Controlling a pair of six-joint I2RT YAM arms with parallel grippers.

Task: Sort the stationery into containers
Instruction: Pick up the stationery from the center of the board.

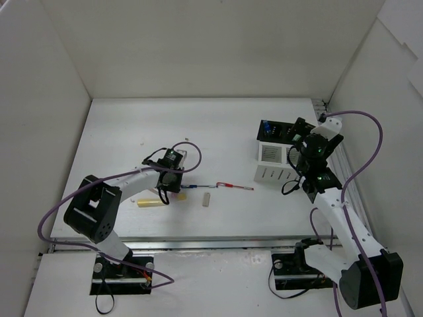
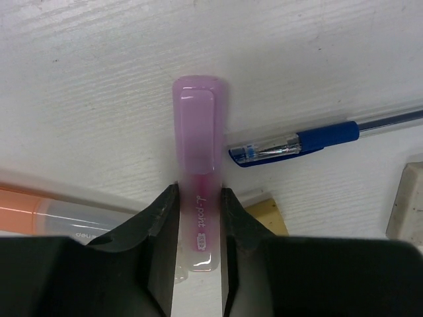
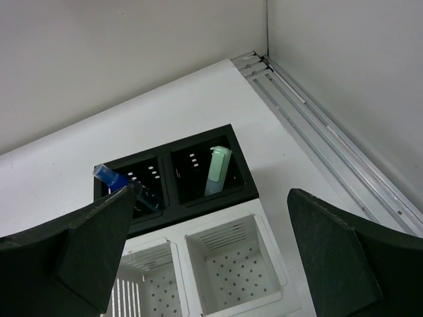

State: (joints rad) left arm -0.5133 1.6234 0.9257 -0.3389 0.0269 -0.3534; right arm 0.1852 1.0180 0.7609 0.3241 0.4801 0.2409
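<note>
My left gripper (image 2: 199, 198) is down at the table, its jaws pressed against both sides of a pink marker pen (image 2: 198, 125) that lies flat. Beside it lie a clear blue-capped pen (image 2: 310, 140), an orange marker (image 2: 33, 210), a yellow marker (image 1: 149, 202), a thin red pen (image 1: 234, 187) and a beige eraser (image 1: 206, 199). My right gripper (image 3: 211, 195) hangs open above the containers: the black box (image 3: 198, 205) holds a green marker (image 3: 217, 168) and a blue-capped pen (image 3: 117, 181), and the white box (image 3: 180, 246) adjoins it.
White walls enclose the table on the left, back and right. A metal rail (image 3: 330, 132) runs along the right edge just past the containers. The left arm's cable (image 1: 132, 173) loops over the table near the pens.
</note>
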